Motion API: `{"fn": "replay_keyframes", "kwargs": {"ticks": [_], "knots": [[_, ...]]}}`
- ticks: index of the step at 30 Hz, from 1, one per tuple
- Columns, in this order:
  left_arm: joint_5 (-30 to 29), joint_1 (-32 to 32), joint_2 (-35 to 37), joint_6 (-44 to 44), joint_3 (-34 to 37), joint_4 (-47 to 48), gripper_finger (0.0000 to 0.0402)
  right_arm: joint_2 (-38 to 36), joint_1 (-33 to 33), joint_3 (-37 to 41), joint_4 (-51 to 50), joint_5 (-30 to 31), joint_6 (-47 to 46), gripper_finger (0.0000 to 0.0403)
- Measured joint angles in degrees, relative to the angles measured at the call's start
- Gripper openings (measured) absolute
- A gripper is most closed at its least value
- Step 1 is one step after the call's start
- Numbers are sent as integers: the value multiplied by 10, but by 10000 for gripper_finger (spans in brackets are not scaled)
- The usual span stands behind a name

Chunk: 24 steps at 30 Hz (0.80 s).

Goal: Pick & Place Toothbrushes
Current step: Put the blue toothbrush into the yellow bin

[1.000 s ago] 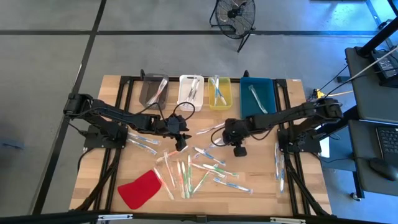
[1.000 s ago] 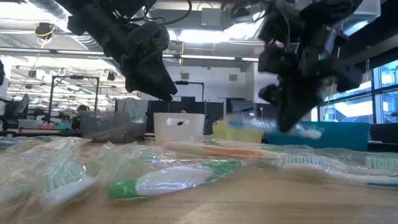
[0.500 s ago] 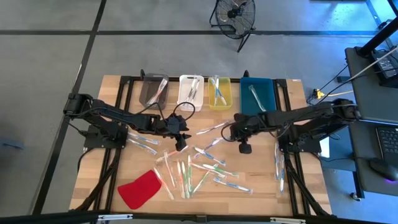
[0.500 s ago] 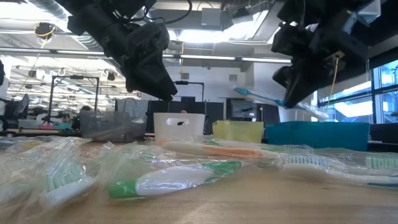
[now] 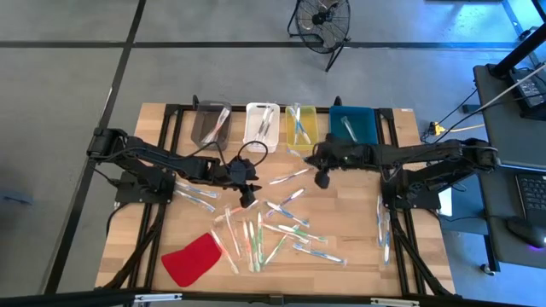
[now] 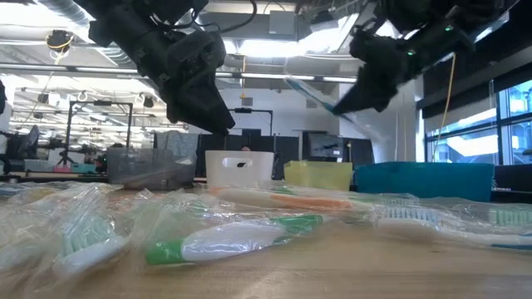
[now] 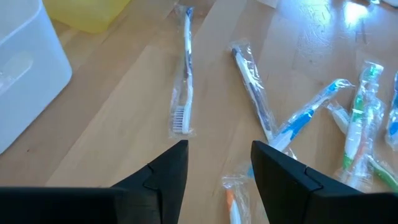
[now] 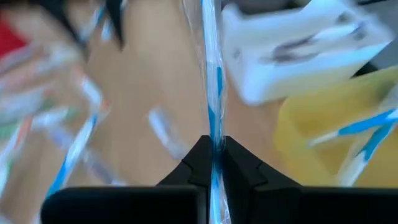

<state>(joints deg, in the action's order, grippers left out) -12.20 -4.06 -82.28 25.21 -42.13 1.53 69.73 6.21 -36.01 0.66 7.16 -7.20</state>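
From above I see my right gripper (image 5: pixel 321 168) near the row of bins at the far side of the table (image 5: pixel 409 247), just by the yellow bin (image 5: pixel 301 128), and my left gripper (image 5: pixel 247 193) waits over the middle of the table above the loose toothbrushes (image 5: pixel 264 234). More toothbrushes already lie in the gray bin (image 5: pixel 210 124), the white bin (image 5: pixel 261 124), the yellow bin and the blue bin (image 5: pixel 354 130). A red cloth piece (image 5: pixel 192 258) lies at the near left corner. From table height I see the right gripper (image 6: pixel 345 98) high up with a thin blue toothbrush (image 6: pixel 312 93) sticking out at a slant, so it is lifted off the wood. The wrapped toothbrushes (image 6: pixel 241 237) in front look light and their clear bags look shiny, so I think they will slip if I pinch only the bag. My left wrist camera shows the left fingers (image 7: pixel 165 174) spread apart with nothing between them, over a wrapped toothbrush (image 7: pixel 183 81) on the bare wood. I would take each one at the middle of the stiff handle, not at the soft loose end of the wrapper. My right wrist camera shows the right fingers (image 8: pixel 198 160) pressed tight on the blue toothbrush (image 8: pixel 211 68) near its middle. It hangs straight, so the hold looks good to me, and the yellow bin (image 8: pixel 323 134) is close by.
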Motion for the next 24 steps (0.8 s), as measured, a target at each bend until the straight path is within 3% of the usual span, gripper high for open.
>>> {"fn": "replay_keyframes", "kwargs": {"ticks": [12,24], "knots": [[-5,-20,0,-9,0,2,171,71,103,0,188,30,-99,24],[-14,-20,0,-9,0,15,171,178,169,0,315,100,-173,23]]}}
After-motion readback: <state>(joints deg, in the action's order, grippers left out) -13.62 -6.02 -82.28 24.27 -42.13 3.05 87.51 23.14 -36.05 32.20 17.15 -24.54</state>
